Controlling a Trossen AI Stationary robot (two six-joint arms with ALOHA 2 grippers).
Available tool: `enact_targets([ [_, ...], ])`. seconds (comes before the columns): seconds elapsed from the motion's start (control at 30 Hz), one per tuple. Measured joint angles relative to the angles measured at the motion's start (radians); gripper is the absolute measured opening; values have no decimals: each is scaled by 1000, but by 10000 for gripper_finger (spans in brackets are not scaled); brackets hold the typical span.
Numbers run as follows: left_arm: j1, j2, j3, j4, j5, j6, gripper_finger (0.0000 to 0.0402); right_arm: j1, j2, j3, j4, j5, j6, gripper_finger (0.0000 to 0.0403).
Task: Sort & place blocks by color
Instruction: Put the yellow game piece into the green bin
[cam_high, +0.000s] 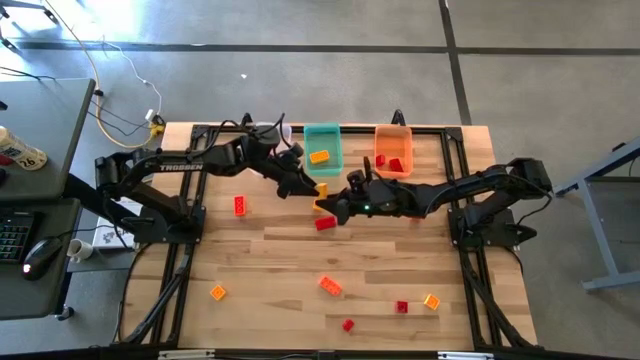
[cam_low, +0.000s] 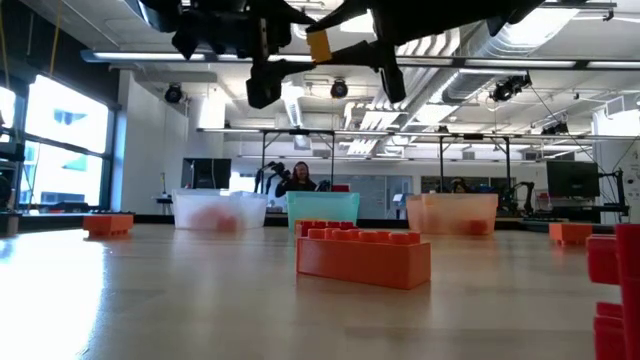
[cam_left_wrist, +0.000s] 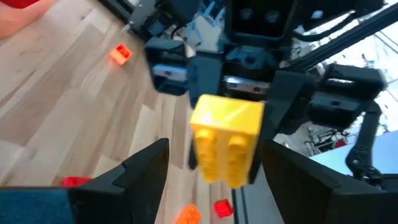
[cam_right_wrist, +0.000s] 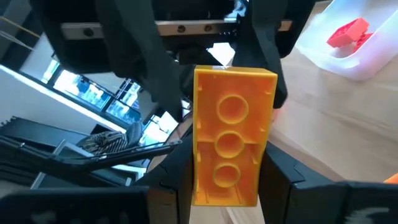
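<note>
Above worktop (cam_high: 300, 260) centre: yellow block (cam_right_wrist: 231, 134) clamped in right hand (cam_right_wrist: 227, 186), offered between left hand's (cam_left_wrist: 211, 168) open fingers, probably for handover.

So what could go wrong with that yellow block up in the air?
1. The right gripper holds the yellow block by one end only, high above the table. A nudge might tip it out.
2. The left gripper has its jaws open around the block, very close to the right one. The two might bump during the handover.
3. If the block falls, it may land beside the red block below, not in a bin.
</note>
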Motion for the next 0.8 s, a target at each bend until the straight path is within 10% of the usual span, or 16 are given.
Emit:
enact_targets([
  [0.5, -39, 0, 0, 105, 4, -37, 237, 0, 0, 0, 72, -18, -55, 107],
  [0.8, -38, 0, 0, 117, -13, -13, 142, 0, -1, 0, 81, -27, -66, 107],
])
